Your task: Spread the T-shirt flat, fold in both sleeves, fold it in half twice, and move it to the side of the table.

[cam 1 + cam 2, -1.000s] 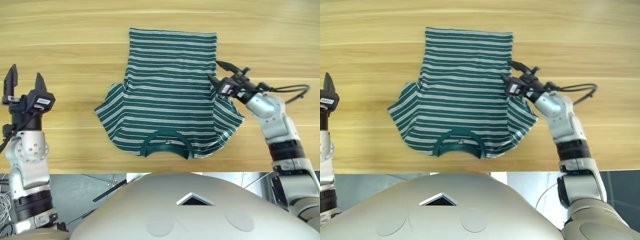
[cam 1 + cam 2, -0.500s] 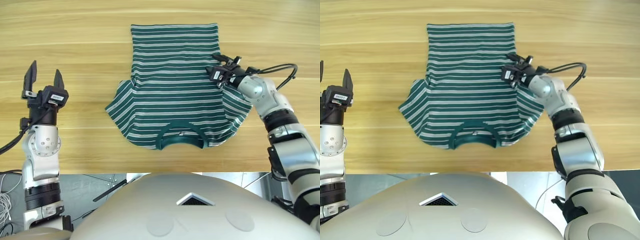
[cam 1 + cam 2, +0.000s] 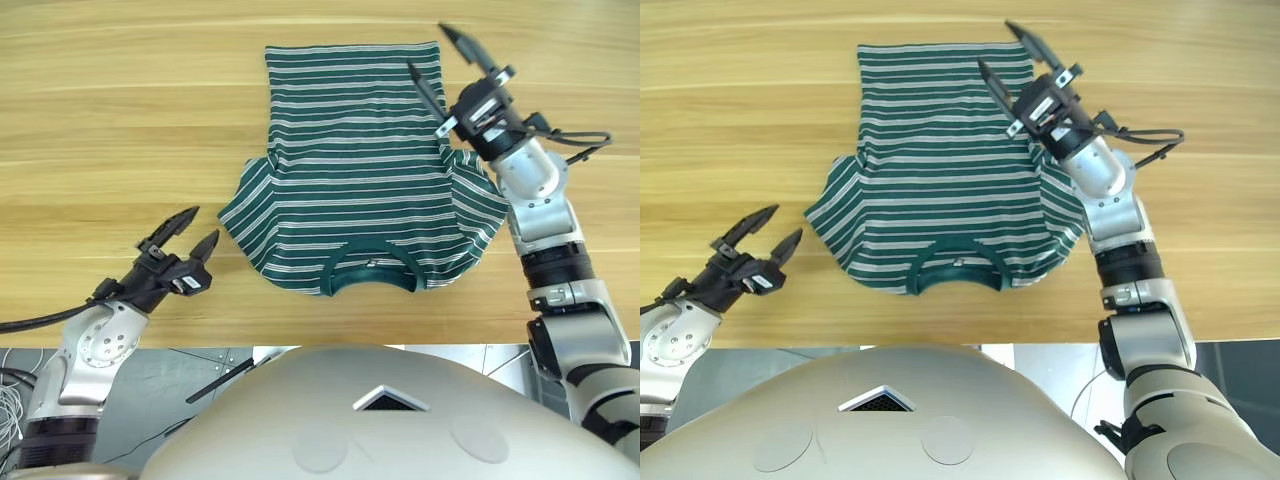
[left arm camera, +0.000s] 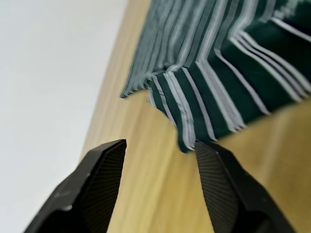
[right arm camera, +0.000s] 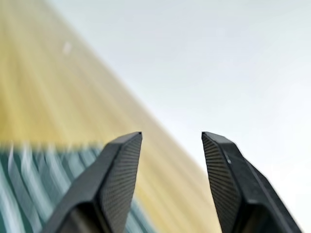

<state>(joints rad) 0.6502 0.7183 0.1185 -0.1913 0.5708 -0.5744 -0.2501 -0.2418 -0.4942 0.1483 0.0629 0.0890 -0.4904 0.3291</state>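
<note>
I judge the job barely begun: the T-shirt (image 3: 355, 180) lies mid-desk (image 3: 120, 100), collar toward the near edge. It is roughly spread but rumpled at the sleeves, and neither sleeve is folded in, so both halvings and the move aside are left. The left end effector (image 3: 200, 225), fingers apart and empty, sits low by the near edge just beside the sleeve (image 4: 194, 97); the right end effector (image 3: 428, 48), also apart and empty, hangs over the hem's right corner. The left wrist view shows me the cuff edge lying just ahead of that gap.
</note>
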